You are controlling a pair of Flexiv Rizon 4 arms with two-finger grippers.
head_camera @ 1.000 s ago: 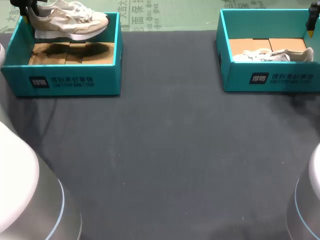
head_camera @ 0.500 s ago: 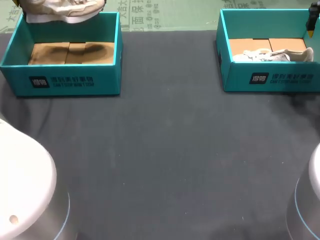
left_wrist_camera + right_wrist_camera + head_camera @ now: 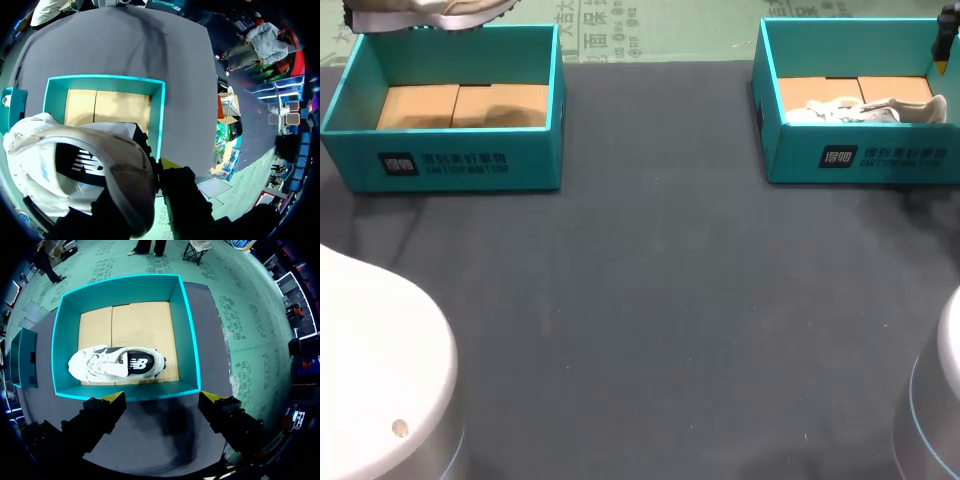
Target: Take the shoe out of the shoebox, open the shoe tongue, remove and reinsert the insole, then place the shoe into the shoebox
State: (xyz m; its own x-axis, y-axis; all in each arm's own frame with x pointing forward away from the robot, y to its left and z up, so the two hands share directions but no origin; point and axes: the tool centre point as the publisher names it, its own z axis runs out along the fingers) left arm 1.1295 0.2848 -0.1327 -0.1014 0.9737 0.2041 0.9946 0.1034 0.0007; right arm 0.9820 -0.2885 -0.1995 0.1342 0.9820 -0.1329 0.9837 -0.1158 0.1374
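Our left claw (image 3: 156,172) grips the heel collar of a beige and white fabric shoe (image 3: 75,165), held in the air above an open teal cardboard shoebox (image 3: 159,115) on the dark grey desk (image 3: 650,300). Our right claw (image 3: 161,401) hangs spread open over a second teal shoebox (image 3: 191,335), where a white shoe (image 3: 117,365) stands upright
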